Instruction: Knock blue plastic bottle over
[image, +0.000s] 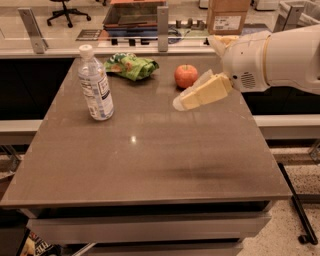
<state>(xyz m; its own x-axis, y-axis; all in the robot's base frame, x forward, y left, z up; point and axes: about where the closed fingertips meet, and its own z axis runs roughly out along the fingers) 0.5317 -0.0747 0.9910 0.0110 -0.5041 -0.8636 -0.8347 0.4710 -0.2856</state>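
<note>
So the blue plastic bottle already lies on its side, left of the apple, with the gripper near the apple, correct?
No: the camera view shows the blue plastic bottle standing upright, left of the apple, with the gripper near the apple.

One camera, set high at the near side of the table (150, 165), looks steeply down and across it toward the counter (125, 47) and the floor beyond. It sits close enough that the tabletop fills most of the frame, with the front edge and the shelf beneath also caught. The arm (285, 57) comes in from the right edge of the frame, and its gripper (186, 101) is over the table's far right part, near the apple (186, 76).
</note>
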